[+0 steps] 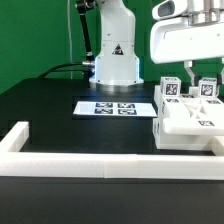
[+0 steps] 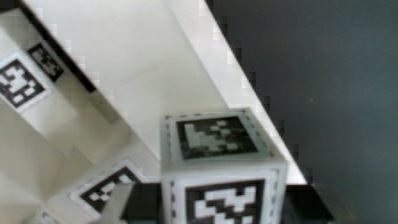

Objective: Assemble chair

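Chair (image 1: 190, 118): white, blocky, partly joined, at the exterior view's right on the black surface (image 1: 50, 105), close behind the white rail (image 1: 100, 163) along the near edge. Flat slab low, with two short tagged posts (image 1: 171, 90) standing upright from it; black-and-white square tags on post faces. Long axis hard to tell, since the right side is cut off by the frame edge. Open room on the surface toward the exterior view's left, out to the rail's corner piece (image 1: 18, 135). Marker board (image 1: 113, 107) flat just beside the chair, between it and the arm's base (image 1: 115, 62). Fingers (image 1: 191, 74) closed on the right-hand post, narrow gap only. Wrist view: tagged post (image 2: 221, 170) close up, white slab (image 2: 151, 75) beside it.
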### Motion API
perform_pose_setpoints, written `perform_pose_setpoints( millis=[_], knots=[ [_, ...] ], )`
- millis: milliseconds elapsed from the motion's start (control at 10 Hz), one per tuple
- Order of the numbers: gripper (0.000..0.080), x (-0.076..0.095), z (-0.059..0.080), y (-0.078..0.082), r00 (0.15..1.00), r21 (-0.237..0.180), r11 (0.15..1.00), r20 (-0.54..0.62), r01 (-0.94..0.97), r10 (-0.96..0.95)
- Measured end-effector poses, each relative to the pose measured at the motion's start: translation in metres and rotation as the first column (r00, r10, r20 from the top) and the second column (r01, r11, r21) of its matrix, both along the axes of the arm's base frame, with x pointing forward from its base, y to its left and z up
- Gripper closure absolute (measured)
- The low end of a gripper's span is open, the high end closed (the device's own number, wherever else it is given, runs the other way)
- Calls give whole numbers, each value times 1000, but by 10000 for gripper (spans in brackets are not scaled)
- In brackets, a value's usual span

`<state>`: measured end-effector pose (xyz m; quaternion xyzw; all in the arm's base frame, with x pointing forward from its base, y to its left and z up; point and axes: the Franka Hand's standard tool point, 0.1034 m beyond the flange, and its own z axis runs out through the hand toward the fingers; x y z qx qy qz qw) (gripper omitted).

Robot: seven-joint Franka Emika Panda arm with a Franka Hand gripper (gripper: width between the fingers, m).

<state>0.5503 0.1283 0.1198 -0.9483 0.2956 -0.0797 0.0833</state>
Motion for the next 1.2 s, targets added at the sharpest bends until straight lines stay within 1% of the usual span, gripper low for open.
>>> perform_pose_setpoints(
  millis=[100,300,500,700,800,900,1000,1200],
  knots=[
    [514,0,0,-1,995,24,994,-11,102,-102],
    [512,0,0,-1,967,58,966,-34,252,-251],
    [512,-1,0,-1,903,91,899,-71,428,-423],
    [512,-1,0,0,828,111,821,-105,560,-550],
    [512,-1,0,0,807,114,800,-114,590,-579],
    [512,-1,0,-1,761,124,751,-133,649,-635],
    [512,-1,0,-1,751,127,740,-137,660,-646],
    [506,-1,-1,-1,783,123,773,-126,622,-609]
  ],
)
